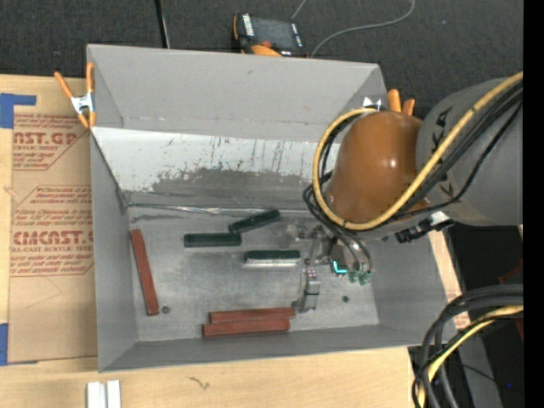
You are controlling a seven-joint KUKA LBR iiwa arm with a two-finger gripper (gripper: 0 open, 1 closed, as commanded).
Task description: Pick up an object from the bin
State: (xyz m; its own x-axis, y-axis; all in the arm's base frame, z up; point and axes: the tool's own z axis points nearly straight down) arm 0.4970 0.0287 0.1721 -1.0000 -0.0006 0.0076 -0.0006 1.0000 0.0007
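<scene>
1. Your claw (308, 289) hangs low over the right part of the bin (229, 92). Whether it is wide or narrow, you cannot tell.
2. It sits between 2 candidates: the grey-green bar (272, 258) just to its far left, and the red-brown bar (248, 321) just to its near left. Closing here probably catches only bare floor.
3. Both bars lie flat, so a grip at 1 end may tip or skid the bar away.
4. The orange wrist cover (374, 168) is near the right wall, and drifting right risks a bump.
</scene>
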